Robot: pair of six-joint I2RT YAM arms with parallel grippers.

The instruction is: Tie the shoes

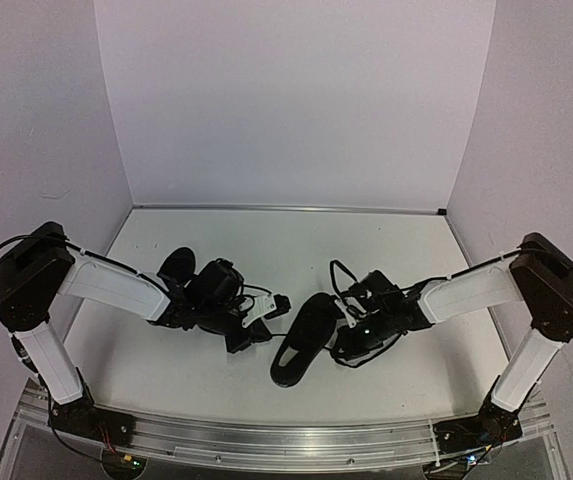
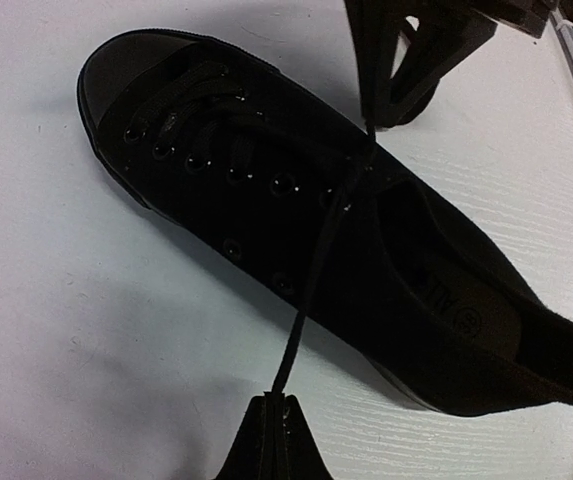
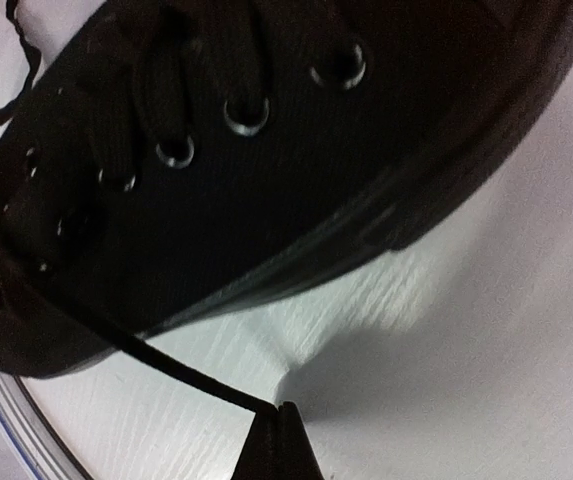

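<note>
One black shoe lies on the white table between my grippers. In the left wrist view this shoe has its toe at the upper left and a dark insole label. My left gripper is shut on a thin black lace that runs taut from the upper eyelets; it shows left of the shoe from above. My right gripper is shut on the other lace, close beside the shoe. It sits right of the shoe from above. The second shoe lies partly hidden behind my left arm.
The white table is enclosed by pale walls at the back and sides. An aluminium rail runs along the front edge, where both arm bases are bolted. Loose cables loop from the right wrist.
</note>
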